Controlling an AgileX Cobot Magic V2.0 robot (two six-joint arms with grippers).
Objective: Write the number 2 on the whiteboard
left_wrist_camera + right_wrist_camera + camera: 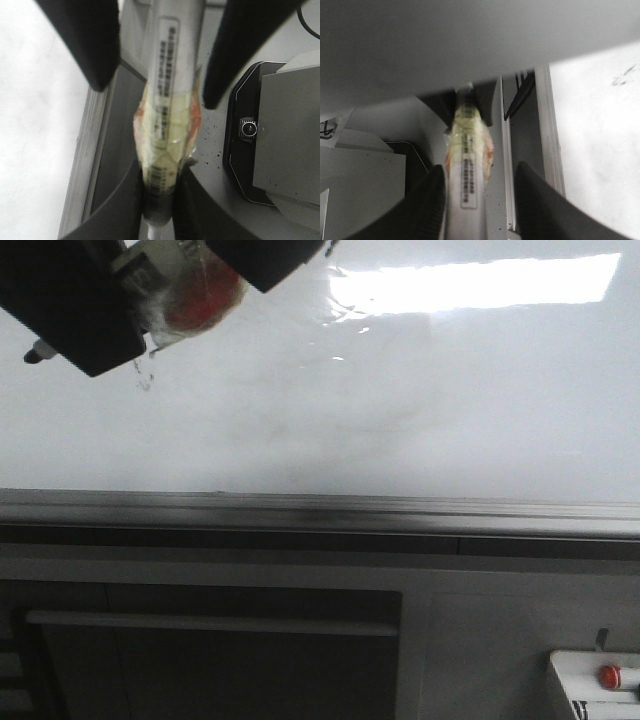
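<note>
The whiteboard fills the upper half of the front view, glossy with grey smears. No drawn number 2 shows on it, only small dark specks. My left gripper is at the board's upper left, shut on a white marker wrapped in clear and orange tape. The marker's tip pokes out to the left. In the left wrist view my left gripper clamps the marker. My right gripper is open, its fingers either side of the marker's other end. It also shows in the right wrist view.
The board's grey metal frame runs across below it, with a dark cabinet front beneath. A small white tray of markers, one with a red end, sits at the lower right. A bright light reflection lies on the board's upper right.
</note>
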